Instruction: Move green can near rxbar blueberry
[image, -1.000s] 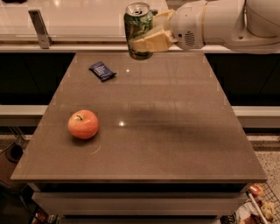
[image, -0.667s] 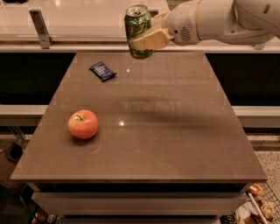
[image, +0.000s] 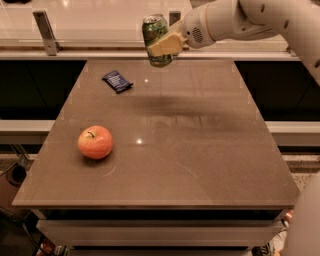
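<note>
Note the tool (image: 162, 45) at the far edge of the tabletop (image: 210, 160): it is clamped on the green can (image: 154, 29), which it holds roughly upright and clear of the surface. The rxbar blueberry (image: 117, 81) lies flat to the can's left in the view, apart from it. An apple (image: 95, 142) rests front left.

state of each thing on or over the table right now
green can: held in the air, roughly upright, over the far edge of the table
gripper: shut on the green can, above the far edge
rxbar blueberry: lying flat, far left, left of the can
apple: resting near left, stem up
</note>
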